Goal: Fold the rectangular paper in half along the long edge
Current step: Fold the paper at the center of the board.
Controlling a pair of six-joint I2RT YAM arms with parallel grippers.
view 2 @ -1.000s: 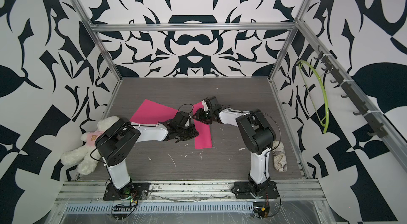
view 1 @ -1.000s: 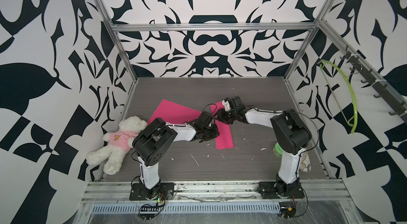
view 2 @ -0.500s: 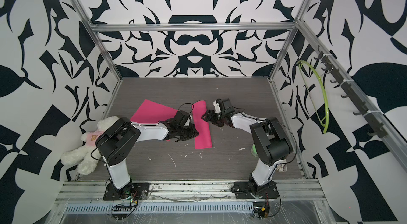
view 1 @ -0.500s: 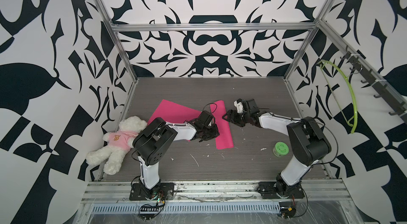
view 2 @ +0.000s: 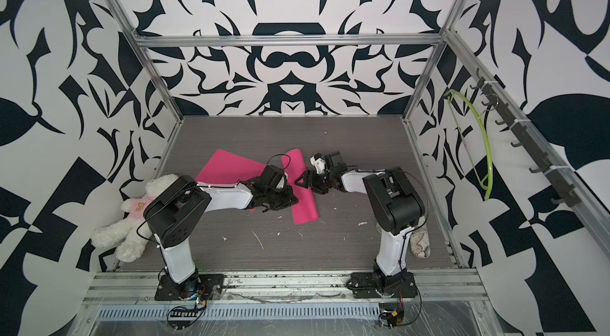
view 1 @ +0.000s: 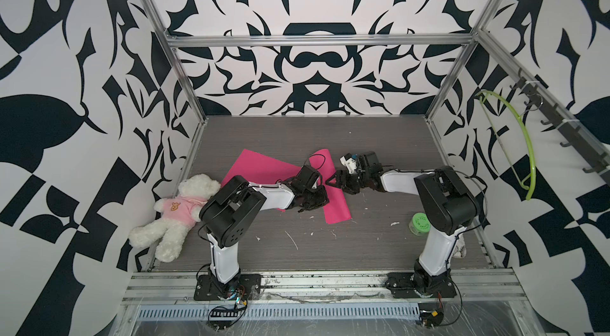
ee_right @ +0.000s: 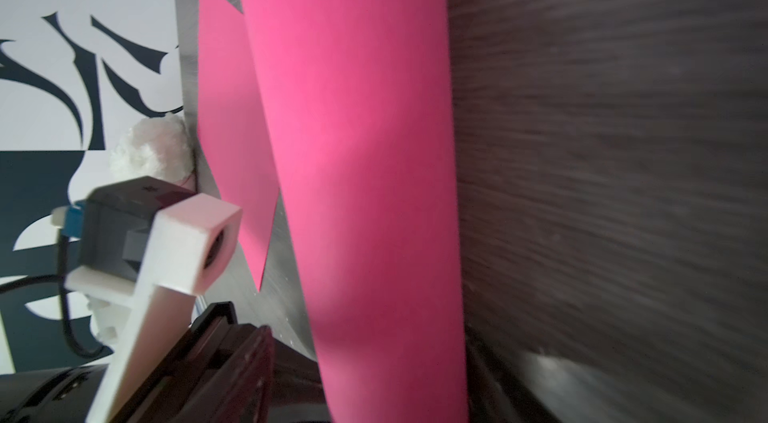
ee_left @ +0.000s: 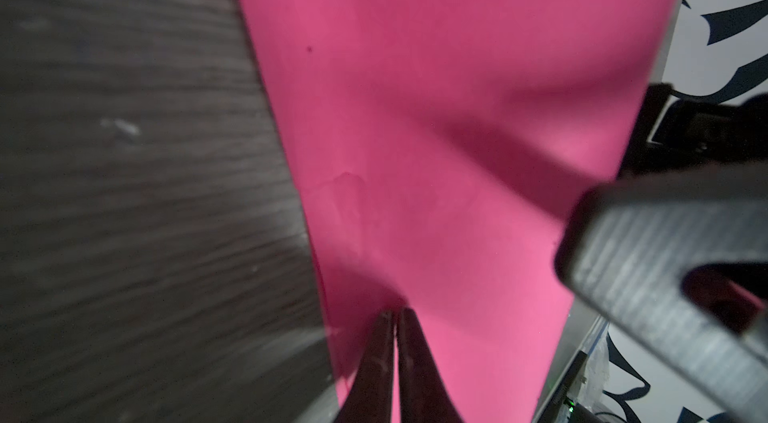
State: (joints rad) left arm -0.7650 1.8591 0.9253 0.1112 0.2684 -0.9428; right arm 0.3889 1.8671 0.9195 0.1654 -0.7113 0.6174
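Paper (view 1: pixel 264 166), bright pink, lies mid-desk (view 1: pixel 297 133), skewed to the walls, its left corner near the teddy bear (view 1: pixel 178 212) that sits against the left wall. Its right end is turned over into a long strip running front to back. The strip bulges, rounded at its far end, not creased flat. Open desk stretches from the sheet to the back wall. In front lie white scraps, and a green tub (view 1: pixel 420 223) stands well apart beside the right arm. Left fingers (ee_left: pixel 374 358) are clenched together, tips down on the strip. Right fingers (view 1: pixel 340 180) stand spread at the strip's right edge; whether they touch it I cannot tell.
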